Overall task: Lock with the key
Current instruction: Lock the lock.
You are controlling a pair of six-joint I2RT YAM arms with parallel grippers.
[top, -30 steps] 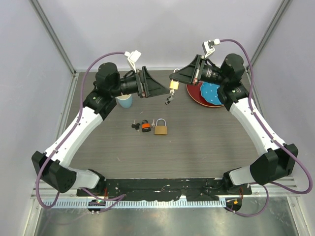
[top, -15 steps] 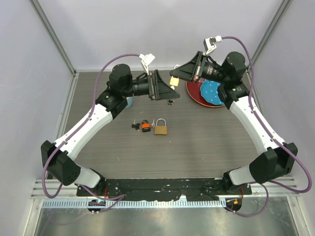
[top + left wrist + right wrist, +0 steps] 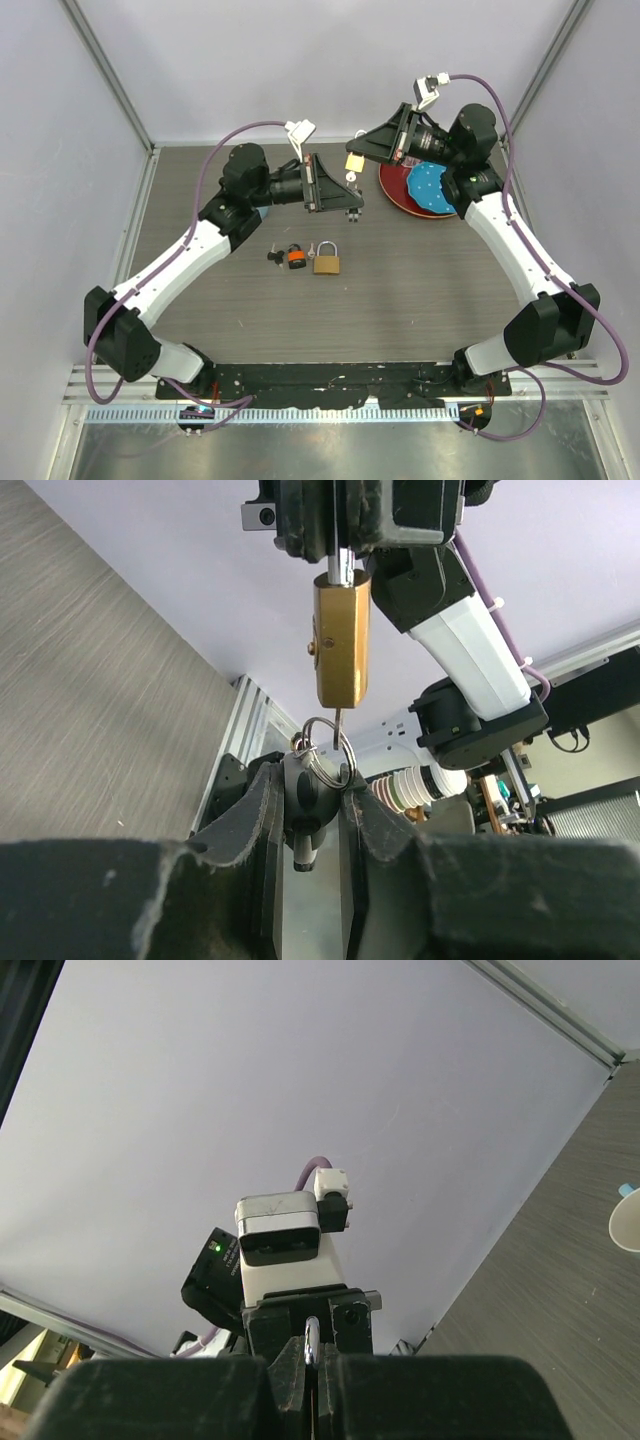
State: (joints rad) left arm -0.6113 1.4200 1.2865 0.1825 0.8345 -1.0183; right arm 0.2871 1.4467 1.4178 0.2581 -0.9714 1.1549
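An orange and black padlock, with black-headed keys next to it, lies near the middle of the bench, just beside the big padlock. Over the far part of the bench the right jaws are closed on the shackle of the small padlock, which hangs in the air. The left jaws stand narrow, gripping the black head of the keychain under it.

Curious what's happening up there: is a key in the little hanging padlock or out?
In, it seems: a silver key, joined by a ring to the black fob in the left gripper, sits in the padlock's underside.
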